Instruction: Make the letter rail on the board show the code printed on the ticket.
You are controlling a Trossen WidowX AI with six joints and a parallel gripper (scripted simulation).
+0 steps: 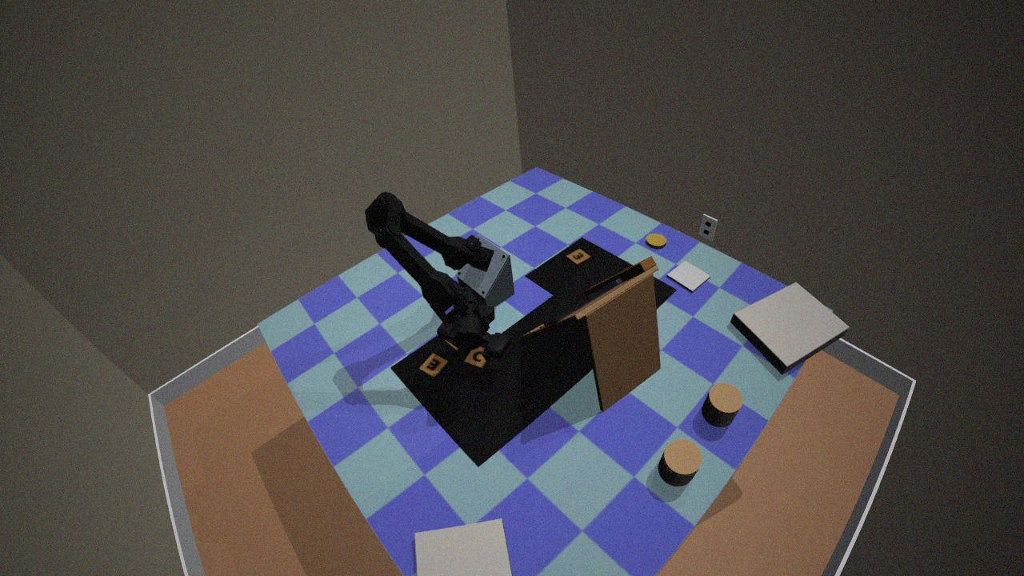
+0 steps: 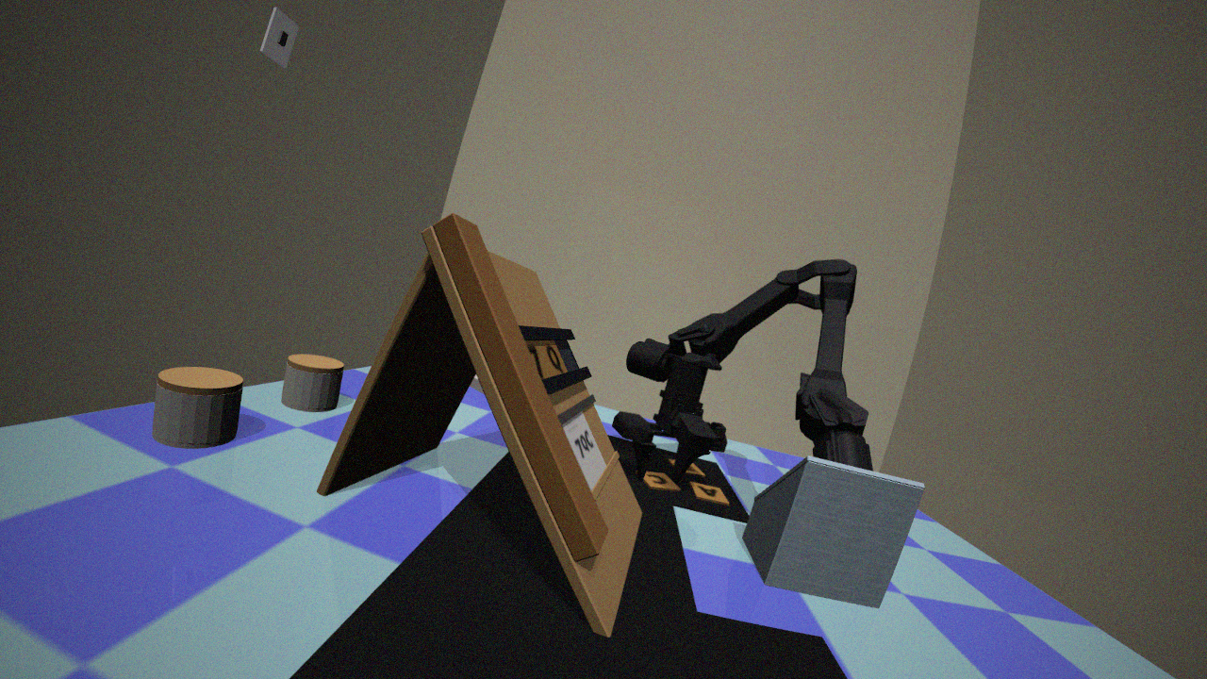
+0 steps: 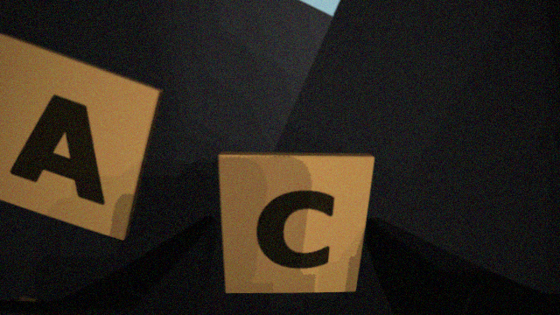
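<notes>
C tile [image 1: 475,357] [image 2: 660,481] [image 3: 280,223]: flat on the black mat [image 1: 494,422] [image 2: 472,590], left of the board [image 1: 622,343] [image 2: 515,278] from above; not in the rail
End effector [image 1: 473,350] [image 2: 660,478] [image 3: 293,220]: open, fingers parted astride the C; no grip evident
A tile [image 2: 709,492] [image 3: 66,144]: beside the C, apart; likely a spare
Rail [image 2: 567,379]: 7 tile [image 2: 533,358] and Q tile [image 2: 553,360] in place
Ticket [image 2: 585,450]: 7QC
Done: apparently two of three
Left: grip C, lift, slide it in after Q, push home, let go
Desk [image 1: 586,466] [image 2: 210,540]: carries everything
</notes>
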